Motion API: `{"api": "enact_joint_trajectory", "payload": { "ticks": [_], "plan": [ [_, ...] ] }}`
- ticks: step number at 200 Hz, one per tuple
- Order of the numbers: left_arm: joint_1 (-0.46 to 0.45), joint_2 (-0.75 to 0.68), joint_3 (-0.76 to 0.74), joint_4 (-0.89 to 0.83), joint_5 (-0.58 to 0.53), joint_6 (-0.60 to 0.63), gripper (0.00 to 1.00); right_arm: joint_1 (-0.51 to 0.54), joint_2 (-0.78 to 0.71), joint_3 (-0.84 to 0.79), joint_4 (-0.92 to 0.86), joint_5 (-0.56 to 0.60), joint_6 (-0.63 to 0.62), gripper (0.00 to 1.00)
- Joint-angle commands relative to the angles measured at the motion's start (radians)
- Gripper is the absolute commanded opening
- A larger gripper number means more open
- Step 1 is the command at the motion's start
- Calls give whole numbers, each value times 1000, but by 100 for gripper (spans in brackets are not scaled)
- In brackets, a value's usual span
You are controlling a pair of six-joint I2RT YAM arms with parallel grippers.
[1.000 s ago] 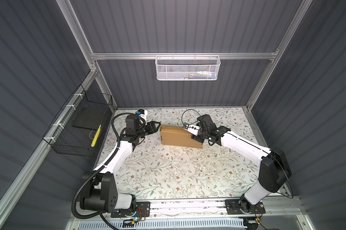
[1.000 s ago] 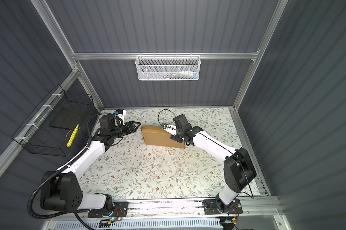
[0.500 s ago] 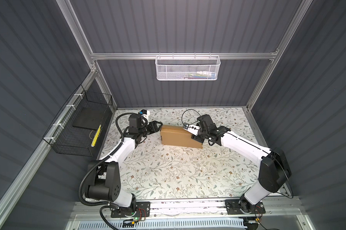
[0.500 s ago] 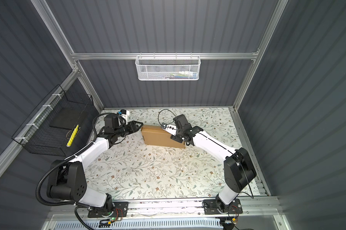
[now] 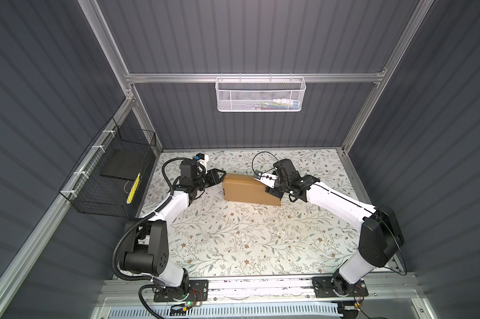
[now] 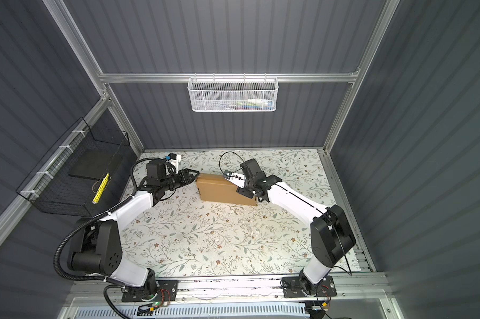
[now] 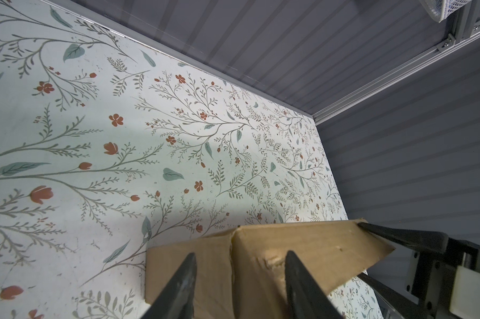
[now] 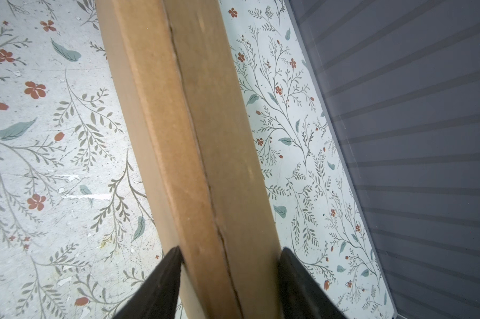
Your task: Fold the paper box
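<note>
Although the paper box [image 5: 249, 190] looks closed on the worktop [image 5: 233, 234] in both top views, pressing probably remains. Left wrist: left tool [image 7: 238, 255] gapes at its end, gripping nothing. Right wrist: right tool [image 8: 230, 250] clamps its narrow side.

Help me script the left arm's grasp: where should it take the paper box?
Probably its free left end, pinched across the thin depth from the left: the paper box stands slim, and the right gripper clamps the opposite end likewise.
</note>
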Motion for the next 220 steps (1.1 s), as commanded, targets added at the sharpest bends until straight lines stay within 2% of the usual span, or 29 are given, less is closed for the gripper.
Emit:
{"api": "enact_joint_trajectory", "payload": {
  "ticks": [1,96,174,220],
  "plan": [
    [10,14,-21,18,16,-9,50,-3,10,-10,-33,-2,19,57],
    [10,49,-48,39,8,-9,33,-3,11,-16,-25,6,28,56],
    [10,73,-66,59,1,-16,26,-5,-5,-17,-4,11,49,61],
    [10,81,-76,75,2,-27,24,-11,-62,-41,20,-41,86,62]
  ]
}}
